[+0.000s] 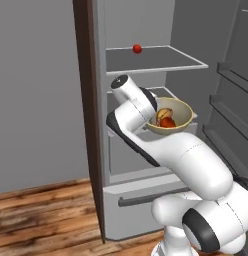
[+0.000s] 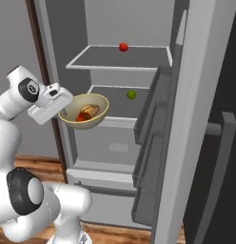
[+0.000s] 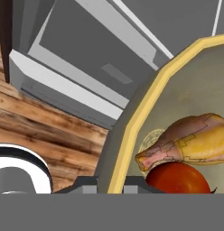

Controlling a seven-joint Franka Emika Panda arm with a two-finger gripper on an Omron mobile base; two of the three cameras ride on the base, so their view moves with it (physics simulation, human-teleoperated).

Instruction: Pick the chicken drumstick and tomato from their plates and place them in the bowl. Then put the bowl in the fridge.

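My gripper [image 1: 150, 118] [image 2: 63, 112] [image 3: 116, 187] is shut on the near rim of the tan bowl [image 1: 182, 108] [image 2: 94, 122] [image 3: 146, 107]. I hold it level in front of the open fridge [image 1: 146, 196] [image 2: 121, 57], at the front edge of the middle shelf. Inside the bowl the golden-brown chicken drumstick [image 1: 164, 113] [image 2: 91, 109] [image 3: 195, 141] rests against the red-orange tomato [image 1: 168, 123] [image 2: 82, 117] [image 3: 177, 178]. Whether the bowl touches the shelf I cannot tell. The plates are out of view.
A plain red ball [image 1: 137, 48] [image 2: 123, 46] sits on the top shelf and a small green ball [image 2: 132, 95] on the middle shelf. The open fridge door [image 2: 201, 119] with its bins [image 1: 232, 100] stands close on the right. The dark brown side panel [image 1: 88, 115] is on the left, over wood floor [image 1: 41, 215].
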